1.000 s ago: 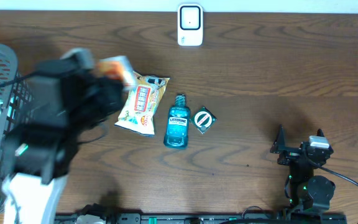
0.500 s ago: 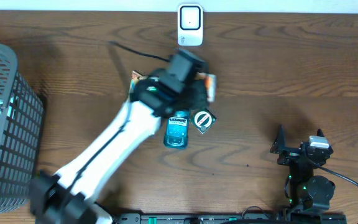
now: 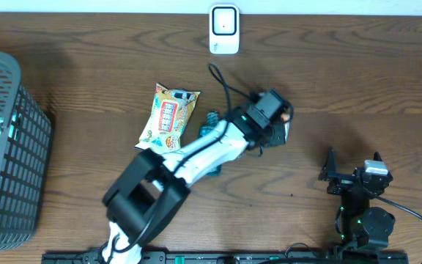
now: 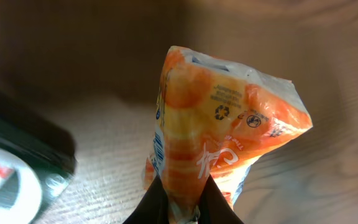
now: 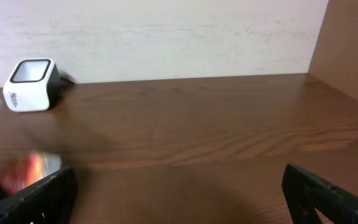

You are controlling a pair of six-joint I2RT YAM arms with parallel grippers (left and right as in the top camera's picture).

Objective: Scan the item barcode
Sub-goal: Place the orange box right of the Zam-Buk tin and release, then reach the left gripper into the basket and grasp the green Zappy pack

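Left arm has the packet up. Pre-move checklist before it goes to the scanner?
1. Grip: left gripper shut on the orange packet: ok.
2. Barcode located: the wrist view shows only recycling marks, no barcode: cannot tell.
3. Packet in front of the scanner: it hangs nearer the robot and off to the right: not ok.
4. Path to the scanner: only bare wood between them in the overhead view: ok.
5. Right gripper open, parked at the near right, out of the way: ok.
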